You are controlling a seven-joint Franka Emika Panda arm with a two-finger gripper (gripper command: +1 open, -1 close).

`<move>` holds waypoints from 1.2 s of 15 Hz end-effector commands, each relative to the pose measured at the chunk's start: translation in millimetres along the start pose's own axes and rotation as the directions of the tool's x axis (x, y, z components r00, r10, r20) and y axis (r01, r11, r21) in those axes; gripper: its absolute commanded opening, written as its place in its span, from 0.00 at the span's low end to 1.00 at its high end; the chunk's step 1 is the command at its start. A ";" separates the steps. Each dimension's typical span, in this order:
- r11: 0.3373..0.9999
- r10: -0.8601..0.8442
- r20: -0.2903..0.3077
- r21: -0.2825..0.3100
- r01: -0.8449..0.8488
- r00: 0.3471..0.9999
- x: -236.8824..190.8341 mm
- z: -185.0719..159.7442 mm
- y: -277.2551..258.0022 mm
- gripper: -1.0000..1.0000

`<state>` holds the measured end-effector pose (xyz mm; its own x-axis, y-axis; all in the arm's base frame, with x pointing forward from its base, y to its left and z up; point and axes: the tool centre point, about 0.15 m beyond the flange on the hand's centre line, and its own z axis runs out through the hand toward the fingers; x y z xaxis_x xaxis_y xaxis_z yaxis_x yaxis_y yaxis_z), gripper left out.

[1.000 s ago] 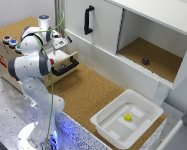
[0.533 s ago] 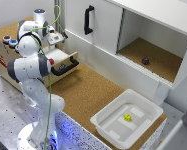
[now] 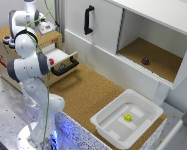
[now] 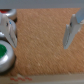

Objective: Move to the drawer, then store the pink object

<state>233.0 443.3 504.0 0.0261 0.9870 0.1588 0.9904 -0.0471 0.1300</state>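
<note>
The light-wood drawer [image 3: 60,59] with a black bar handle [image 3: 66,67] stands pulled open from the low wooden box [image 3: 4,50]. A small dark thing lies inside it, and a small reddish spot [image 3: 51,61] shows at its edge by my arm. I cannot make out a clearly pink object. My gripper [image 3: 46,26] hovers over the box top, behind the drawer. In the wrist view my gripper [image 4: 40,31] is open and empty above the cork top, with one finger [image 4: 71,31] showing clearly and a green button [image 4: 3,51] beside it.
A tall white cupboard door with a black handle [image 3: 88,20] stands behind the drawer. An open compartment holds a small dark purplish object [image 3: 145,61]. A white tray [image 3: 107,125] with a small yellow object [image 3: 127,117] sits at the exterior view's lower right. My arm's base [image 3: 35,135] stands in front of the box.
My gripper has moved from above the open drawer up and towards the exterior view's left, over the box top. The drawer has stayed open.
</note>
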 end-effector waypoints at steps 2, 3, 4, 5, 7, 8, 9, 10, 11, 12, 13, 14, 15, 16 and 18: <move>0.997 0.039 0.259 0.051 -0.054 0.965 95.9 -32.7 -27.0 1.00; 0.996 0.049 0.251 0.057 -0.066 0.967 104.8 -36.0 -38.0 1.00; 0.994 0.057 0.255 0.071 -0.078 0.965 112.8 -37.4 -50.1 1.00; 0.990 0.084 0.255 0.085 -0.109 0.963 119.4 -38.3 -59.5 1.00; 0.979 0.143 0.267 0.101 -0.176 0.953 130.9 -39.5 -78.4 1.00; 0.980 0.149 0.278 0.089 -0.180 0.949 134.4 -40.1 -83.4 1.00; 0.976 0.173 0.272 0.081 -0.202 0.947 139.0 -39.1 -89.1 1.00; 0.973 0.186 0.258 0.082 -0.214 0.948 141.9 -37.2 -91.7 1.00; 0.975 0.185 0.269 0.069 -0.211 0.945 145.1 -33.3 -94.9 1.00; 0.973 0.200 0.256 0.062 -0.222 0.946 151.5 -30.7 -96.3 1.00; 0.976 0.195 0.260 0.039 -0.212 0.946 155.6 -28.6 -97.2 1.00; 0.977 0.199 0.258 0.024 -0.212 0.945 159.5 -25.9 -96.5 1.00; 0.977 0.206 0.246 -0.004 -0.212 0.947 162.8 -24.7 -94.0 0.00; 0.977 0.210 0.233 -0.021 -0.211 0.950 165.6 -23.3 -91.5 0.00; 0.981 0.194 0.223 -0.032 -0.192 0.955 170.5 -16.8 -85.8 0.00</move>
<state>141.9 559.8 526.8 0.2335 0.9655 0.1154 0.9716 -0.2363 0.0111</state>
